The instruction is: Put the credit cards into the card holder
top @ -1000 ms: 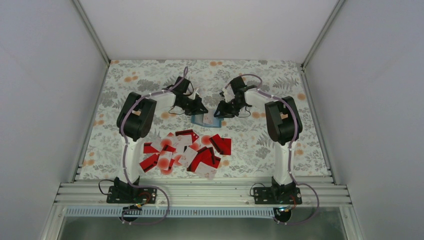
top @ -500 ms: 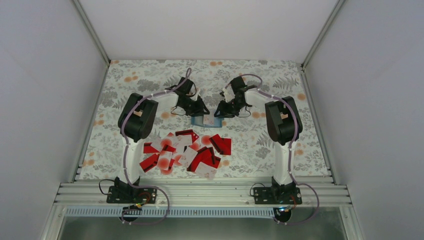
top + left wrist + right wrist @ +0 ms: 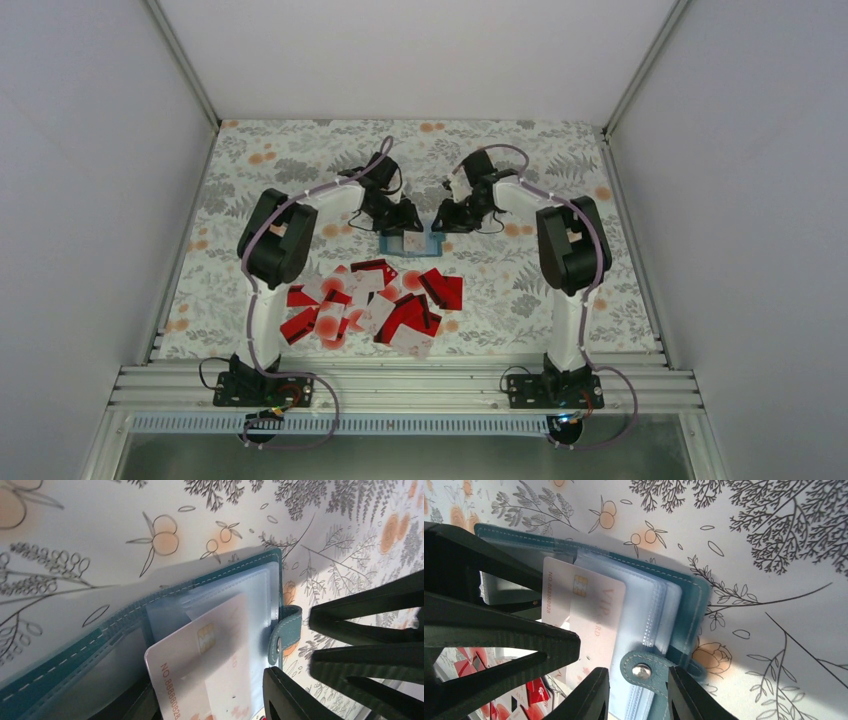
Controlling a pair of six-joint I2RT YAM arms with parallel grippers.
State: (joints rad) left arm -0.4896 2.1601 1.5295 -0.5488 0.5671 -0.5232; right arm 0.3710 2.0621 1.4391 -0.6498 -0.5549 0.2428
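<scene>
One card (image 3: 200, 660) in card holder (image 3: 125, 614) between parted left gripper (image 3: 210, 692), right gripper (image 3: 636, 680) part open over holder

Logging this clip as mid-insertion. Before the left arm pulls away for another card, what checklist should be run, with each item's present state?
1. Seating of the white card in a sleeve of the card holder: not ok, its chip end sticks out.
2. Release by the left gripper: ok, fingers apart.
3. Hold by the right gripper: not ok, part open at the clasp tab.
4. Holder lying open on the table: ok.
5. More cards to fetch: ok, the pile lies nearer the arm bases.
6. Card's depth in the sleeve: cannot tell.
</scene>
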